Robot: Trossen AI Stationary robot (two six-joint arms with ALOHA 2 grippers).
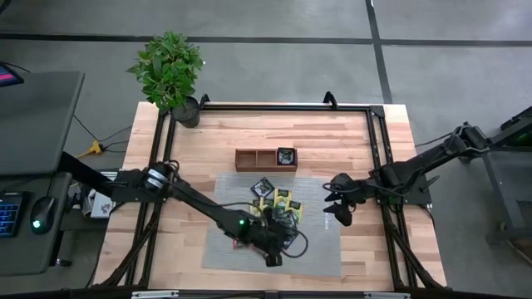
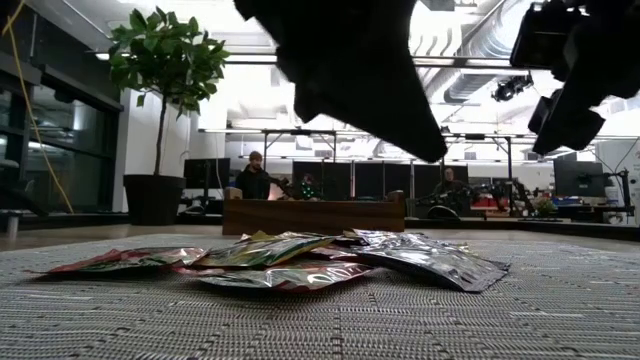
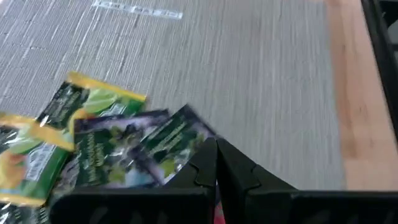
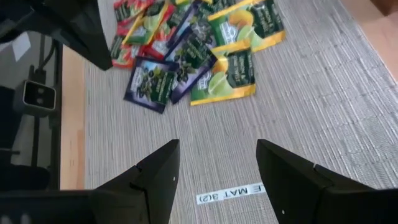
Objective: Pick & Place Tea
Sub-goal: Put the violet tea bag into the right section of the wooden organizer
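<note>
High view: the left end effector (image 1: 273, 257) is low over the grey mat (image 1: 324, 253), at the near edge of the pile of tea sachets (image 1: 278, 208). The right end effector (image 1: 338, 211) hangs at the mat's right edge, clear of the pile. A wooden tray (image 1: 253, 159) lies beyond the mat on the tabletop (image 1: 332, 137).

Low view: sachets (image 2: 280, 262) lie flat on the mat, overlapping.

Left wrist view: the fingers (image 3: 239, 174) are pressed together, clenched; a sliver of red shows between them, possibly a sachet, though I cannot confirm it.

Right wrist view: the fingers (image 4: 158, 174) stand spread and empty, the pile (image 4: 193, 56) well ahead.
</note>
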